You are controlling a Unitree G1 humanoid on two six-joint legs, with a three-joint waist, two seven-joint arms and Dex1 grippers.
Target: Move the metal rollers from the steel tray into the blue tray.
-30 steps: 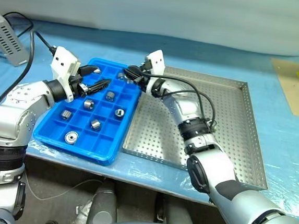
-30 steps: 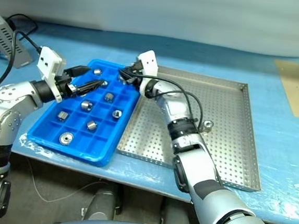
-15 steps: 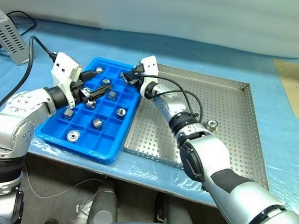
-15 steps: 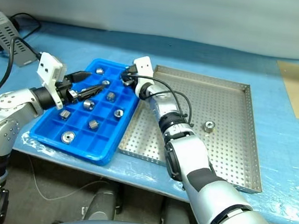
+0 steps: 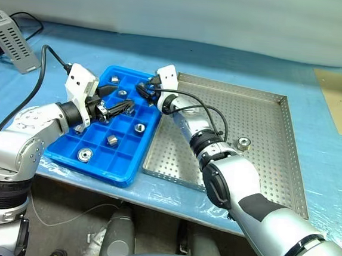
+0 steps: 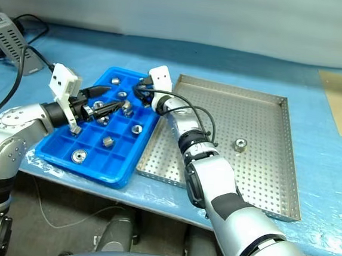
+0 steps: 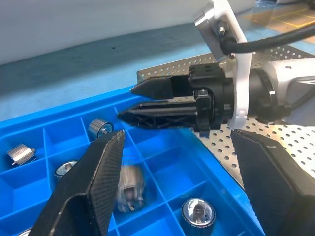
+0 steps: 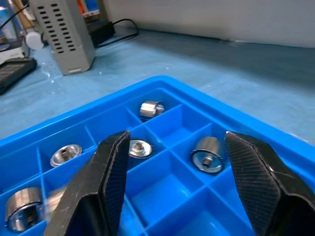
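The blue tray (image 5: pixel 123 161) lies left of the steel tray (image 5: pixel 262 112), with several metal rollers (image 5: pixel 111 140) in its compartments. One roller (image 5: pixel 243 143) stands on the steel tray's perforated floor at the right. My right gripper (image 8: pixel 177 135) hangs open over the blue tray's far right corner, nothing between its fingers. Below it a roller (image 7: pixel 129 182) shows blurred in a compartment. My left gripper (image 5: pixel 118 98) is open and empty above the tray's far half, pointing at the right gripper (image 7: pixel 147 101).
A grey power box (image 5: pixel 12 41) with black cables sits at the far left on the blue table cover. Brown board with yellow tape (image 5: pixel 341 95) lies at the far right. The table's front edge runs just below both trays.
My right gripper has opened above the blue tray's far corner, and a roller now shows blurred in a compartment beneath it. The left gripper has hardly moved.
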